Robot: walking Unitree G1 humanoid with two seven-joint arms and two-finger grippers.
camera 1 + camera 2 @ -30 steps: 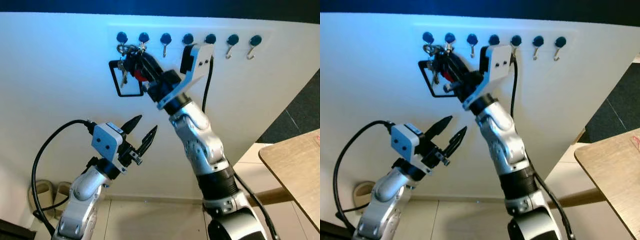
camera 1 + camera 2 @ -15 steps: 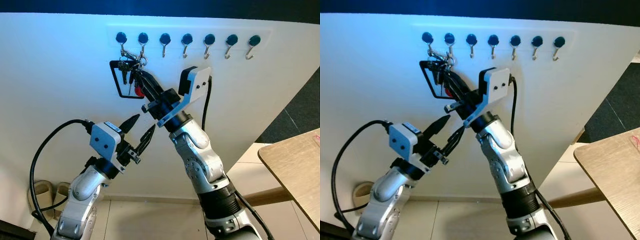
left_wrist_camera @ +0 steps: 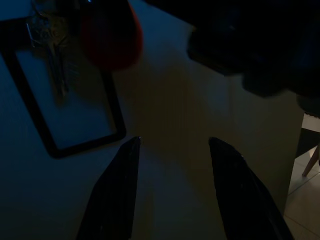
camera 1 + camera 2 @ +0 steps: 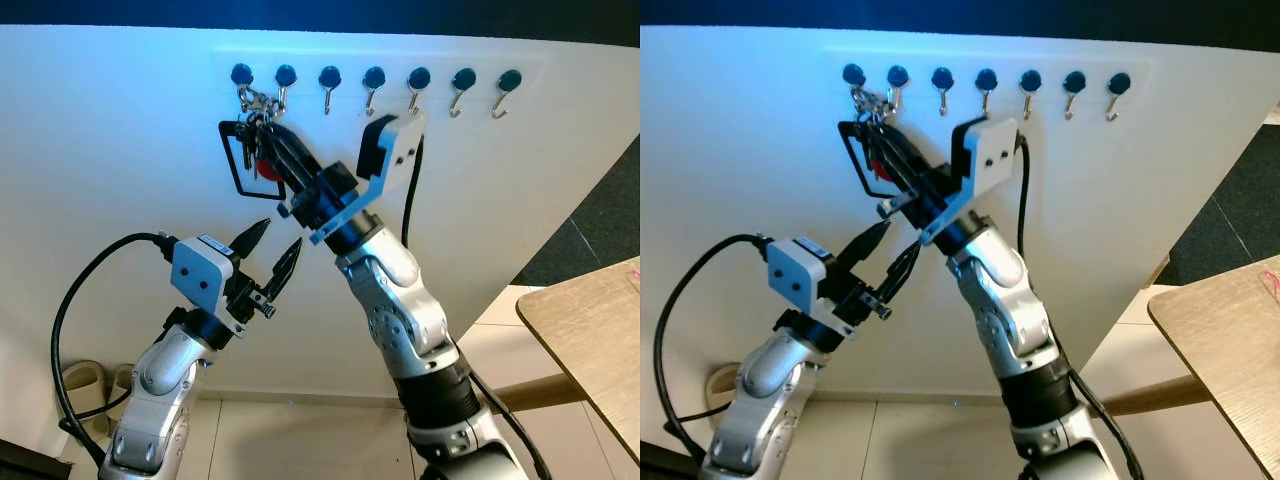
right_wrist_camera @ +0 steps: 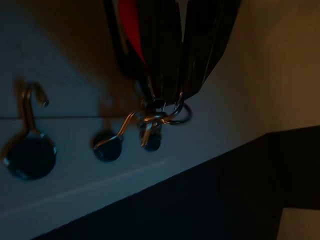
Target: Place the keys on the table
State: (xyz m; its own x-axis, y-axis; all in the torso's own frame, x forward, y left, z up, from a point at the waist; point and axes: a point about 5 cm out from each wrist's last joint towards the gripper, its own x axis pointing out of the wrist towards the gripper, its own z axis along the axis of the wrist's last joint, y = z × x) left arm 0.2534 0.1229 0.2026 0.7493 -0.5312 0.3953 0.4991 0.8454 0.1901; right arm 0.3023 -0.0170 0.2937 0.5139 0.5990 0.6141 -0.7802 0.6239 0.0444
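Observation:
The keys (image 4: 256,150) hang from the two leftmost hooks (image 4: 262,78) of a hook row on the white wall, with a red tag (image 4: 266,168) and a black loop strap (image 4: 238,170). My right gripper (image 4: 270,138) is raised to the bunch and shut on it; in the right wrist view its fingertips (image 5: 167,90) pinch just under the metal key ring (image 5: 162,114), which is caught on a hook. My left gripper (image 4: 280,234) stands open below the bunch, holding nothing. In the left wrist view its fingers (image 3: 115,190) point at the loop strap (image 3: 75,145) and keys (image 3: 52,65).
Several more bare hooks (image 4: 415,85) run along the wall to the right. A wooden table (image 4: 590,330) juts in at the lower right, with tiled floor below it. A pair of slippers (image 4: 85,382) lies on the floor at the lower left, by my left arm's black cable.
My right gripper dipped with the bunch, then rose again toward the hooks, bunching the key ring upward. My left gripper shifted slightly left and up, staying open.

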